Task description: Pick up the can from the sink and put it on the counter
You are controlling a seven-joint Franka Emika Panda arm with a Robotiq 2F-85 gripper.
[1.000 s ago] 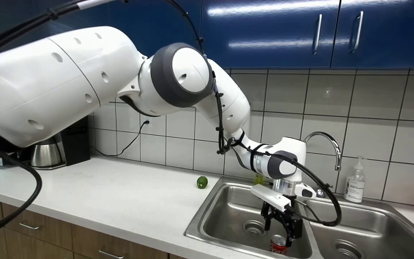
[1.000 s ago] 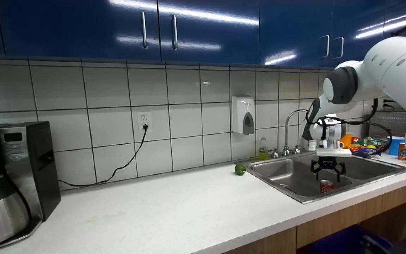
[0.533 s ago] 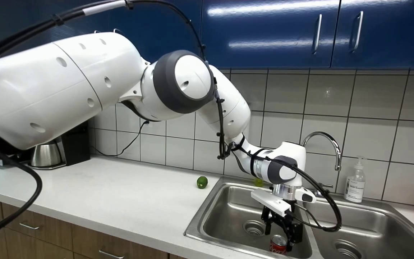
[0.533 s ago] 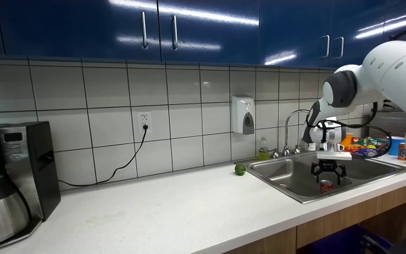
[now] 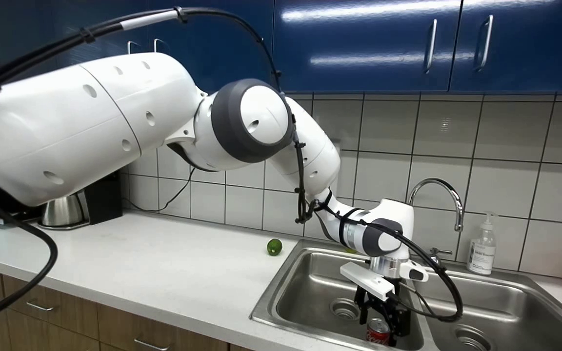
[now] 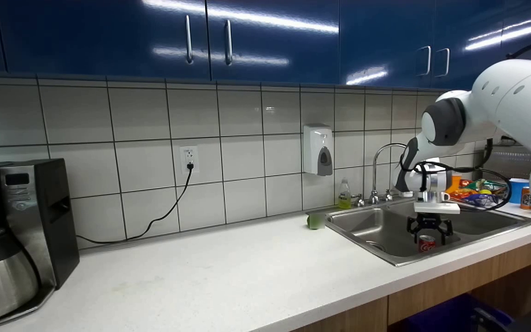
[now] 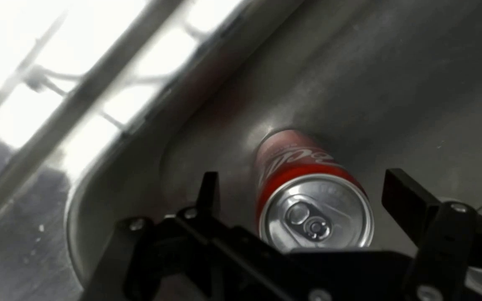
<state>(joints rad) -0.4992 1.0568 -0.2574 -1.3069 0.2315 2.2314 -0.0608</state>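
The red can (image 5: 377, 333) with a silvery top stands upright in a basin of the stainless steel sink (image 5: 264, 308), near the front wall. It also shows in an exterior view (image 6: 427, 244) and in the wrist view (image 7: 303, 167). My gripper (image 5: 377, 329) is open and points down over the can, with its fingers beside the can's upper part. In the wrist view the fingertips (image 7: 301, 184) stand on both sides of the can, with gaps showing. The black gripper body hides the near edge of the can's top. The off-white counter (image 5: 164, 273) extends left of the sink.
A green lime (image 5: 274, 247) lies on the counter beside the sink's rim. A chrome gooseneck faucet (image 5: 449, 187) and a soap bottle (image 5: 482, 248) stand behind the sink. A coffee maker (image 6: 49, 221) stands at the counter's far left. A divider separates the basins.
The arm and gripper have come down steadily, and the fingers are lower beside the can. The can has not moved, and the gripper has stayed open.
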